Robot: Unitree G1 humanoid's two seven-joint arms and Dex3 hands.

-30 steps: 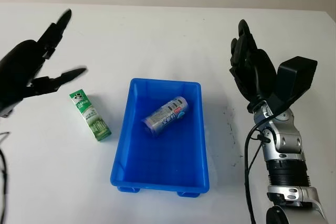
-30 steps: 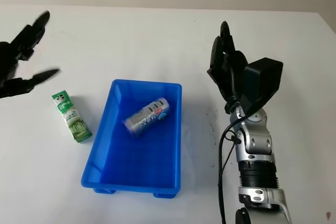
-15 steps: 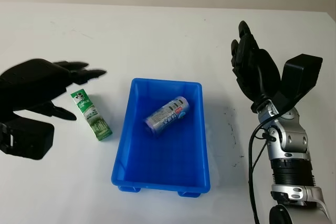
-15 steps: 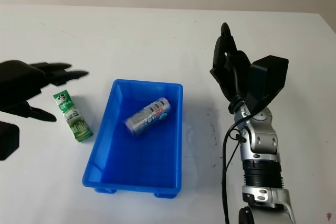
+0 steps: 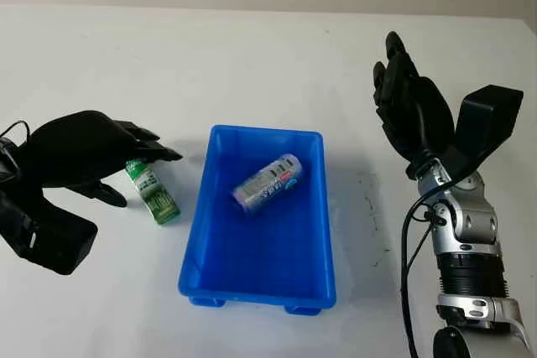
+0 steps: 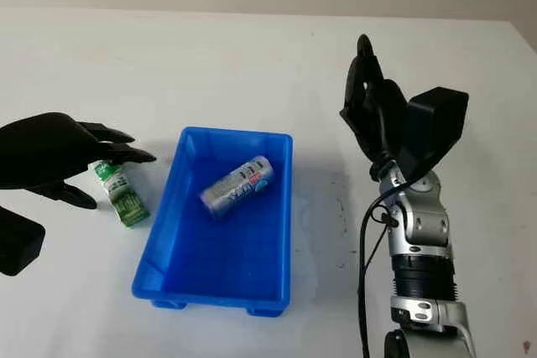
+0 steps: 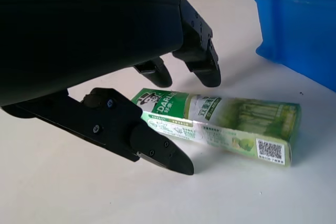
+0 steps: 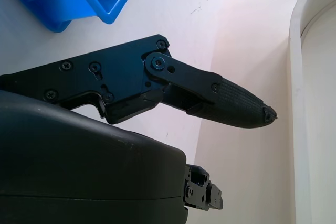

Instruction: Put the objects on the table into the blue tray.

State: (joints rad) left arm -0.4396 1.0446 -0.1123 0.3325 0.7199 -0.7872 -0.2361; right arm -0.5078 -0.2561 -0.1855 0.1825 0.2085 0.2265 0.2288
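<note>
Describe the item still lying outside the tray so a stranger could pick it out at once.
Start at the blue tray in the middle of the white table. Just outside its left wall lies a green toothpaste box, flat on the table, with the left hand open over its far end. Unlike the silver can inside the tray, it is green, rectangular and printed with plants.

The two head views look forward and down at the white table [image 5: 252, 56] from slightly offset spots, sharing the rectangular blue plastic tray [image 5: 312, 287]. The left wrist camera sits very close, facing the green cardboard toothpaste box [image 7: 220, 124] (tray corner visible too). The right wrist camera looks past the tray's rim.
</note>
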